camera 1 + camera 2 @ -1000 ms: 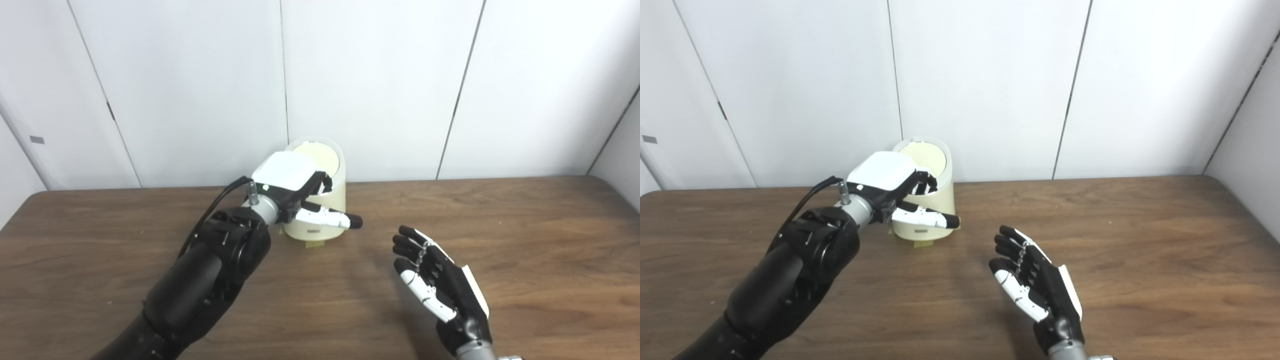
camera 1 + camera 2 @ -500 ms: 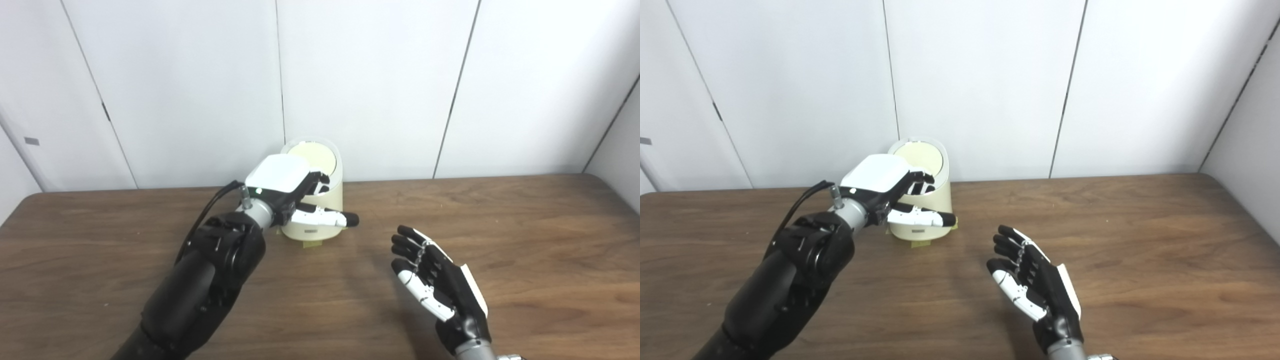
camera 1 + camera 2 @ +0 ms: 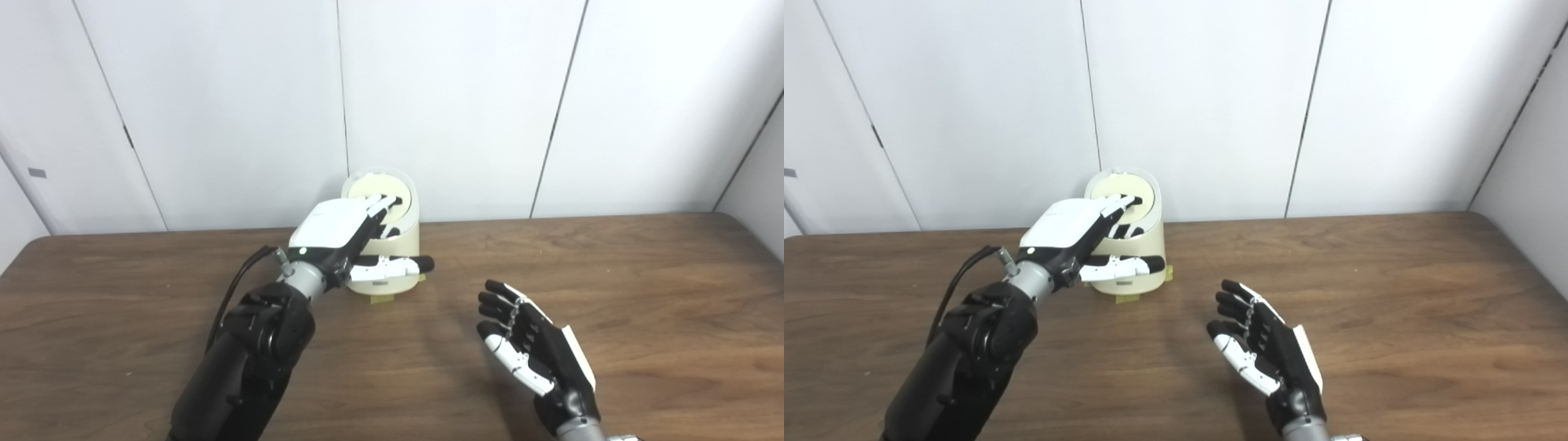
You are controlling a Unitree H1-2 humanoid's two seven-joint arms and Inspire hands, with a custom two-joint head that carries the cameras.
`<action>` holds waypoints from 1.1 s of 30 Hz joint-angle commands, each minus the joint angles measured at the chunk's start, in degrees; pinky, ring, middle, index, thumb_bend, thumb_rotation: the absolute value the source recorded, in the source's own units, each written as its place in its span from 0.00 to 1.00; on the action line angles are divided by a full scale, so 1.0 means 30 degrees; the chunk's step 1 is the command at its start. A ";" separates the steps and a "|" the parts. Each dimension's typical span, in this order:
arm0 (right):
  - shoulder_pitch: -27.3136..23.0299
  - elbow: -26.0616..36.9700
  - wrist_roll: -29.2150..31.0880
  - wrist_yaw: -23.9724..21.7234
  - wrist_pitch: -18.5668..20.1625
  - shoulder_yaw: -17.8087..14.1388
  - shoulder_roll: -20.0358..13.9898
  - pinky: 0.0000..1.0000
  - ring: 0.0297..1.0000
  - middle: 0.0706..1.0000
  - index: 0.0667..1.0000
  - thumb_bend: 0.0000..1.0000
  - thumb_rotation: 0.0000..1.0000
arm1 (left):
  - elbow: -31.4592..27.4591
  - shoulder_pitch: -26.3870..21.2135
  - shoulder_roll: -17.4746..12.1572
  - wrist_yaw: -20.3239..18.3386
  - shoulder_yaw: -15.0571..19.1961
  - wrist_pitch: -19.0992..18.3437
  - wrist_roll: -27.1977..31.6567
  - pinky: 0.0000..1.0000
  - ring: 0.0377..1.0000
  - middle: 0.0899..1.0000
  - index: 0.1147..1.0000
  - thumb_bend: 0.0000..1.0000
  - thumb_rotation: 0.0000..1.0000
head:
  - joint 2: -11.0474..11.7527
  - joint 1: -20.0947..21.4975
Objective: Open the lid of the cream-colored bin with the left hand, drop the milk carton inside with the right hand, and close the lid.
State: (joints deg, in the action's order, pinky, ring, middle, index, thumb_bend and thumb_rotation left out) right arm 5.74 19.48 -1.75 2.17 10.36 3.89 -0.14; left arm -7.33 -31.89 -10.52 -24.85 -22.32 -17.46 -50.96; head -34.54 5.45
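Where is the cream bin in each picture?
Left eye view: the cream bin stands left of centre at the table's far edge, behind the left hand.
Right eye view: the bin sits further left.
Shared landmark: the open right hand, near the bottom, palm up.

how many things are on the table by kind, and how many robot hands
cream-colored bin: 1
robot hands: 2, left hand at the bin's lid, right hand open, holding nothing
milk carton: 0 in view
total: 3
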 commanded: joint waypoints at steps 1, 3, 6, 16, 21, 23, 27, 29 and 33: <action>0.0078 0.0315 -0.0015 -0.0125 -0.0861 -0.0054 0.0053 0.75 0.79 0.78 0.79 0.21 0.32 | -0.0284 -0.0454 0.0220 0.0978 0.0395 0.0523 0.0521 0.86 0.96 0.98 0.97 0.77 1.00 | -0.0024 -0.0021; 0.0074 0.0268 -0.0167 -0.0071 -0.0794 -0.0061 0.0040 0.76 0.80 0.78 0.79 0.21 0.33 | -0.0301 -0.0181 0.0453 0.2299 0.0818 0.1194 0.0844 0.83 0.95 0.96 0.94 0.73 0.97 | -0.0001 -0.0019; 0.0026 0.0068 -0.0075 -0.0138 -0.0937 -0.0125 -0.0027 0.77 0.80 0.79 0.80 0.21 0.32 | 0.0364 0.0495 0.0866 0.5818 0.1935 0.3710 0.2081 0.72 0.86 0.86 0.84 0.57 0.90 | 0.0025 -0.0026; -0.0054 -0.0483 0.0796 -0.0146 -0.2124 -0.0727 0.0175 0.78 0.81 0.81 0.80 0.20 0.38 | -0.0366 0.3461 0.1498 0.8048 0.4784 0.8149 0.8720 0.73 0.82 0.82 0.79 0.24 0.92 | 0.0026 0.0067; -0.0132 -0.0994 0.0383 0.0180 -0.3148 -0.0832 0.0175 0.76 0.81 0.80 0.78 0.20 0.30 | -0.1214 0.5004 0.1589 0.7876 0.5577 0.8894 1.1258 0.66 0.78 0.79 0.78 0.21 0.80 | 0.0067 0.0190; -0.0244 -0.1445 0.0057 0.0332 -0.3863 -0.0919 0.0086 0.75 0.80 0.80 0.78 0.20 0.29 | -0.1579 0.5794 0.1811 0.7786 0.5943 0.8673 1.2469 0.64 0.76 0.77 0.76 0.21 0.65 | 0.0091 0.0266; -0.0454 -0.2346 -0.0575 0.0784 -0.4945 -0.1210 0.0034 0.75 0.79 0.79 0.78 0.20 0.28 | -0.1891 0.7531 0.2157 0.7758 0.6558 0.8544 1.4080 0.63 0.74 0.75 0.73 0.19 0.45 | 0.0152 0.0349; -0.0504 -0.2591 -0.0735 0.0853 -0.5235 -0.1321 -0.0024 0.75 0.80 0.79 0.79 0.19 0.30 | -0.1675 0.8188 0.2107 0.7595 0.6805 0.8597 1.4822 0.67 0.76 0.77 0.74 0.20 0.45 | 0.0188 0.0285; -0.0572 -0.2990 -0.0514 0.0869 -0.5715 -0.1572 -0.0044 0.76 0.80 0.80 0.79 0.17 0.29 | -0.1536 0.9233 0.1924 0.7182 0.7159 0.8318 1.6083 0.73 0.80 0.80 0.77 0.25 0.50 | 0.0272 0.0237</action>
State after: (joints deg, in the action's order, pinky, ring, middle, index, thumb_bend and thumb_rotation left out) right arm 5.10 9.78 -3.71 4.59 -3.90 -0.55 -0.41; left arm -10.91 -2.65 -4.34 -3.00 -1.27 7.16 -4.34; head -33.66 6.15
